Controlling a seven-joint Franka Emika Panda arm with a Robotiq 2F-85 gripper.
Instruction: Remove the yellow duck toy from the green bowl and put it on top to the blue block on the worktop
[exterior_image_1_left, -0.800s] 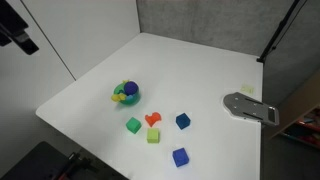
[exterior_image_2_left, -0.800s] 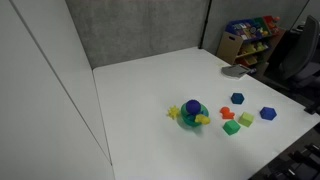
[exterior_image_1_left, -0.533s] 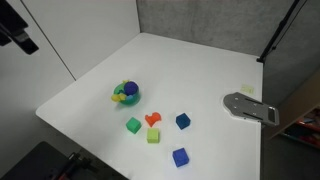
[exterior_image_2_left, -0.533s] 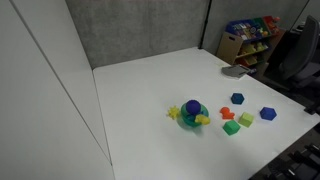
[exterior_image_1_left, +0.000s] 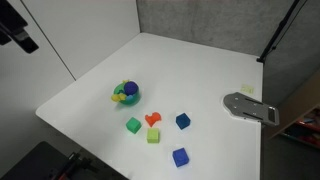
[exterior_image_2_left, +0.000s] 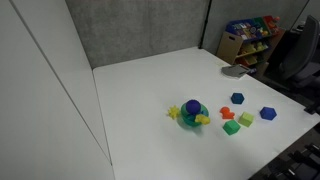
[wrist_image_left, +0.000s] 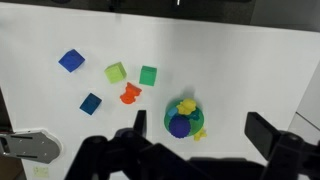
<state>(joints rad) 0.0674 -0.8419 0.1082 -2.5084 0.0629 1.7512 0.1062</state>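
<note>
The green bowl (wrist_image_left: 197, 119) stands on the white worktop (wrist_image_left: 240, 70), also seen in both exterior views (exterior_image_1_left: 127, 94) (exterior_image_2_left: 191, 116). In the wrist view the yellow duck toy (wrist_image_left: 186, 106) lies in the bowl beside a dark blue round thing (wrist_image_left: 179, 126). A second small yellow piece (wrist_image_left: 199, 134) sits at the bowl's rim. The royal-blue block (wrist_image_left: 71, 61) (exterior_image_1_left: 180, 156) (exterior_image_2_left: 268, 114) lies apart from the bowl. My gripper (wrist_image_left: 200, 122) is open and empty, high above the bowl. It shows at the top left of the first exterior view.
Near the blue block lie a navy cube (wrist_image_left: 91, 103), a yellow-green cube (wrist_image_left: 116, 72), a green cube (wrist_image_left: 148, 75) and a red-orange piece (wrist_image_left: 129, 95). A grey metal plate (exterior_image_1_left: 250, 107) lies at the table edge. Shelves with coloured bins (exterior_image_2_left: 250, 35) stand beyond the table.
</note>
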